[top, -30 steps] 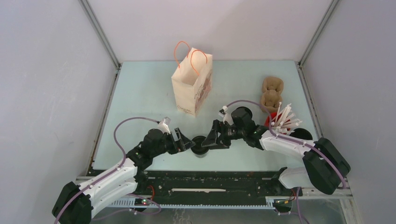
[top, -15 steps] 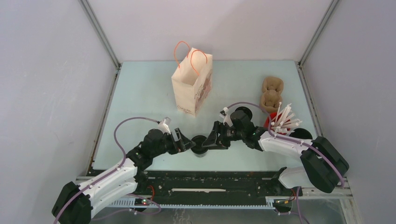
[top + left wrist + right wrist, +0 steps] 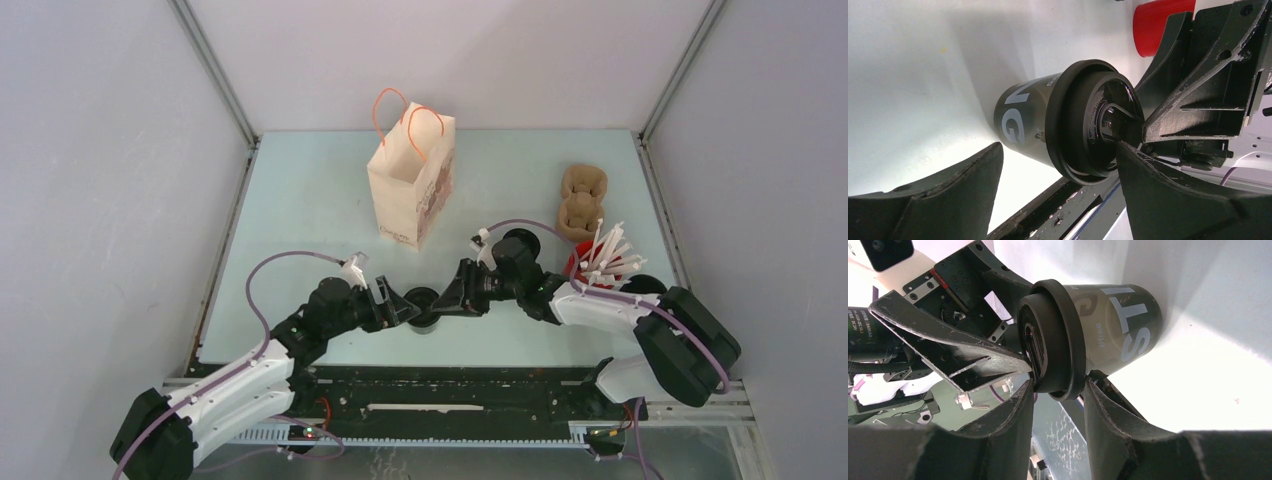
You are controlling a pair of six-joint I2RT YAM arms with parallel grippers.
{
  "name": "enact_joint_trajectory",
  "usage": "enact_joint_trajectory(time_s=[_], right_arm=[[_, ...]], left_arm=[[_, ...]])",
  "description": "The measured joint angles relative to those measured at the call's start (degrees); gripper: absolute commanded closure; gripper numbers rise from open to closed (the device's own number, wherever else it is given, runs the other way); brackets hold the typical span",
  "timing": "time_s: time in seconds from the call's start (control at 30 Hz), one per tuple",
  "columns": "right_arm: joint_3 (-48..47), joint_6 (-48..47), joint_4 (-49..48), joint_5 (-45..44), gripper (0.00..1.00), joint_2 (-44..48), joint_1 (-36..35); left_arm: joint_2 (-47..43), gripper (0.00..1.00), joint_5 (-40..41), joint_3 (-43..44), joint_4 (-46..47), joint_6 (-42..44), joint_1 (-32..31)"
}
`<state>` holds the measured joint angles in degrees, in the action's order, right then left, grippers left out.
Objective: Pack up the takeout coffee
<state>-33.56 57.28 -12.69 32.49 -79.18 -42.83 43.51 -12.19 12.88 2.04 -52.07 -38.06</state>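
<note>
At left pincer [image 3: 408,310]: fingers wide apart, one on either side of cup [image 3: 426,306], not clamped. At right pincer [image 3: 447,303]: fingers narrow, straddling the lid rim, one over the lid top, one against the wall below. Clamped or merely close, cannot tell. Black, lidded cup upright on table [image 3: 300,200], squarely between the two pincer tips, which face each other. Well beyond both pincers: bag [image 3: 412,185], standing open. Behind right pincer, beside its arm: red cup [image 3: 580,262].
</note>
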Motion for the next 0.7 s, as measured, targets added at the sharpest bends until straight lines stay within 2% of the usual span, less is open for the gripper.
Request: enact_joint_trajectory(time_s=[0.23, 0.47, 0.7], right_arm=[[0.7, 1.2, -5.1, 0.0, 0.67, -2.3, 0.2], [2.2, 2.5, -13.2, 1.8, 0.71, -5.7, 0.8], [5.0, 1.9, -20.4, -0.1, 0.74, -6.0, -0.2]], left_arm=[[-0.9, 0.16, 1.1, 0.0, -0.5, 0.0, -0.1], [-2.1, 0.28, 2.8, -0.5, -0.8, -0.5, -0.3], [-4.6, 0.35, 3.1, -4.7, 4.7, -3.4, -0.4]])
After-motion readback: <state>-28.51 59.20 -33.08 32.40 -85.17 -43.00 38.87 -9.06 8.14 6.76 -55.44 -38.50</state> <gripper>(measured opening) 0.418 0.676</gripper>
